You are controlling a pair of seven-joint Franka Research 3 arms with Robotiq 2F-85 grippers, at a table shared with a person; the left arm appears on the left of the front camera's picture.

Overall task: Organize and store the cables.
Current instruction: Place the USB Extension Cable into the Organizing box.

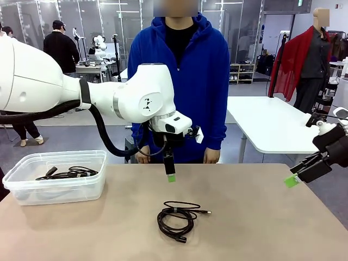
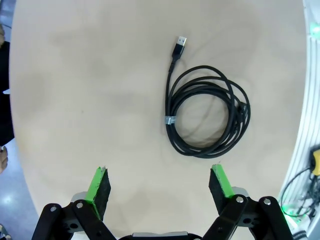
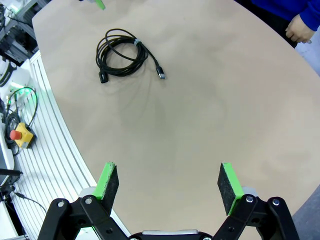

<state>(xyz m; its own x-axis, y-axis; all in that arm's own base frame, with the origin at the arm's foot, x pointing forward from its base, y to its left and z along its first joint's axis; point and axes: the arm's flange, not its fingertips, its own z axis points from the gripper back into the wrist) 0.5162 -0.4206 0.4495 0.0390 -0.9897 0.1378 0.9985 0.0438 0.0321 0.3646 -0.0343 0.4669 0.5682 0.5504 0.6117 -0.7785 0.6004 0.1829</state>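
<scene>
One coiled black cable (image 1: 177, 218) lies on the tan table (image 1: 261, 228), with a USB plug sticking out to the right. In the left wrist view the same cable (image 2: 207, 115) lies just ahead of the fingers, slightly to the right. My left gripper (image 1: 171, 175) hangs open above the table, a little behind the coil, holding nothing. My right gripper (image 1: 292, 181) is open at the table's right edge, far from the coil; its wrist view shows the cable (image 3: 120, 52) at the upper left. More black cables (image 1: 68, 173) lie in the clear plastic bin (image 1: 32, 193).
The bin sits at the table's left end. A person in a blue hoodie (image 1: 185, 70) stands at the far edge with a hand (image 1: 211, 156) hanging at the table's rim. Bare tabletop surrounds the coil.
</scene>
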